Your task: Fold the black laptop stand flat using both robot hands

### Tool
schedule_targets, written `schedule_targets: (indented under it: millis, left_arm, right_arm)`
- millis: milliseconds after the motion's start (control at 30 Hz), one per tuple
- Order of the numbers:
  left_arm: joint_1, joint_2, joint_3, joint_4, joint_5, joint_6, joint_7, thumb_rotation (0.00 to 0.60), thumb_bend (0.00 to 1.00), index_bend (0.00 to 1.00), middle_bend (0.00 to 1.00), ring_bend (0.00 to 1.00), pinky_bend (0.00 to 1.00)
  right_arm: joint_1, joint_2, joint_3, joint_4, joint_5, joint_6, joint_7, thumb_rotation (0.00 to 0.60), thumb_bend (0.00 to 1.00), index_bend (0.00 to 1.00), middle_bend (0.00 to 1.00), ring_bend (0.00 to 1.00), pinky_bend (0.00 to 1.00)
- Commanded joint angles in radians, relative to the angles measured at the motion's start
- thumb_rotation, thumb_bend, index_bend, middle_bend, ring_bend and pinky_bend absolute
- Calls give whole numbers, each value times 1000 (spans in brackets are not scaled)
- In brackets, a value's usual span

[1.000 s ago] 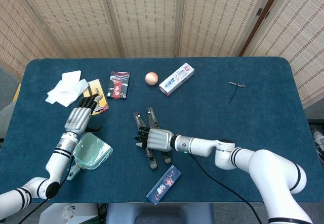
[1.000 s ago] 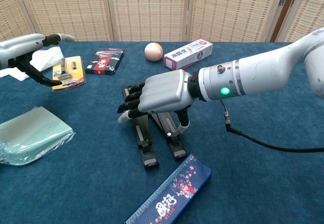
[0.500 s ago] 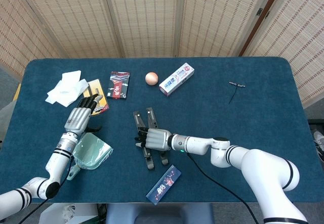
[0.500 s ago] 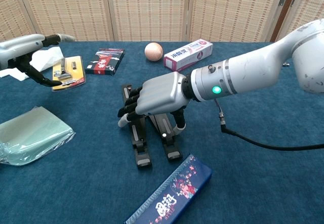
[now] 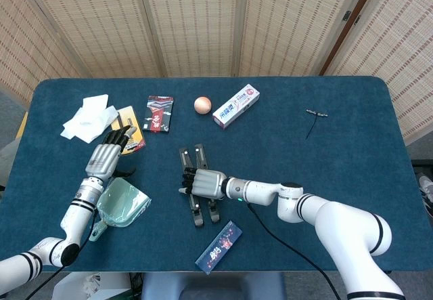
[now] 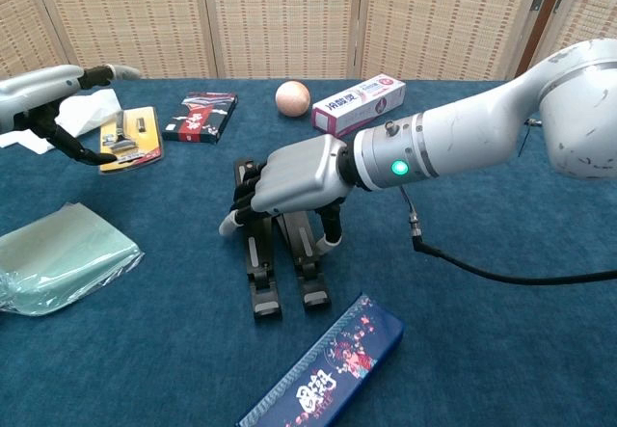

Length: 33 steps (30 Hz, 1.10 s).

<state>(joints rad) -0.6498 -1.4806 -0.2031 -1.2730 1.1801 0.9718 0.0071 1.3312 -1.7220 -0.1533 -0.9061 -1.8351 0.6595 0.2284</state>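
— Where is the black folding laptop stand (image 5: 197, 183)?

— It lies on the dark blue tabletop (image 5: 325, 164), near the middle, a bit toward the front. Its two long black bars lie side by side, close together, with small grey feet at the near ends.

— What is the right hand (image 5: 205, 183) doing?

— The silver right hand rests on top of the stand. In the chest view its dark fingers (image 6: 243, 192) curl down over the left bar and its thumb reaches down by the right bar — so it grips the stand.

— And the left hand (image 5: 107, 152)?

— It is far off to the left, well apart from the stand. It hovers over the yellow card with a razor on it (image 6: 128, 138). Its fingers are bent a little and spread, and nothing is in it.

— What else is on the tabletop?

— A see-through green plastic pouch (image 5: 122, 204) lies just in front of the left hand. A long dark blue box with pink flowers (image 5: 219, 247) lies near the front edge, just beside the stand's feet. Farther back there is a small black and red packet (image 5: 160, 113), a round peach-coloured ball (image 5: 202, 104) and a white toothpaste box (image 5: 237, 105). White crumpled tissue (image 5: 88, 117) sits at the far left — and a thin little black tool (image 5: 314, 118) lies alone at the far right.
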Motion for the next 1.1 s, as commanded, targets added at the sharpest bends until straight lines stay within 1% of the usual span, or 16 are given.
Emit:
schedule_targets:
  millis: [33,133,233,367,467,600,733,767,800,833,867,900,967,1000,1033,1100]
  left_arm:
    - [0,0,1,0,2,-1,-1,600,210,0,0,0,0]
    - [0,-2,1,1,5,0,-4,600,210,0,0,0,0]
    - [2,-1,2,1,8,1,-7,600,210,0,0,0,0]
    - [4,1,2,0,12,4,-14,600,211,0,0,0,0]
    - [6,3,3,2,13,4,-17,600,210,0,0,0,0]
    - [7,2,5,5,14,1,-19,600,210,0,0,0,0]
    - [6,-1,4,8,17,1,-22,600,211,0,0,0,0]
    - [5,-1,4,8,18,1,-23,600,211,0,0,0,0]
    - [5,-2,3,8,19,1,-23,600,211,0,0,0,0]
    - [5,-2,3,8,19,2,-23,600,210,0,0,0,0]
    - [4,-2,3,8,20,2,-23,600,210,0,0,0,0]
    - [4,-2,3,8,21,2,-23,600,210,0,0,0,0]
    - [3,-2,3,7,22,1,-23,600,210,0,0,0,0]
    - [2,-2,2,7,22,0,-22,600,210,0,0,0,0]
    - [2,-2,2,7,21,-1,-22,600,210,0,0,0,0]
    - [1,-2,2,5,21,-3,-20,600,210,0,0,0,0]
  right_arm:
    - [4,-14,-4,21,-1,13,21,600,172,0,221,0,0]
    - [5,-30,-7,46,-4,29,37,600,181,14,276,0,0]
    - [3,-47,-13,71,-9,49,49,600,189,56,323,0,0]
    - [-2,-73,-15,109,-14,80,62,600,205,106,411,1,0]
    - [-5,-84,-18,129,-14,93,71,600,219,133,472,32,0]
    - [-10,-94,-23,147,-15,108,81,600,230,144,516,77,0]
    - [-14,-96,-26,154,-13,115,82,600,230,145,517,85,0]
    - [-14,-94,-27,154,-12,114,79,600,230,145,485,83,0]
    - [-14,-92,-27,151,-11,113,78,600,230,138,427,68,0]
    - [-15,-89,-25,147,-7,112,76,600,229,113,357,47,0]
    - [-16,-84,-21,139,-2,113,74,600,228,70,264,21,0]
    - [-18,-80,-16,133,2,116,71,600,228,63,247,17,0]
    - [-23,-71,-5,117,15,119,60,600,227,0,73,0,0]
    - [-25,-66,1,108,22,121,55,600,227,0,25,0,0]
    - [-29,-60,7,99,29,123,48,600,227,0,7,0,0]
    - [-40,-40,22,72,47,129,25,600,226,0,0,0,0]
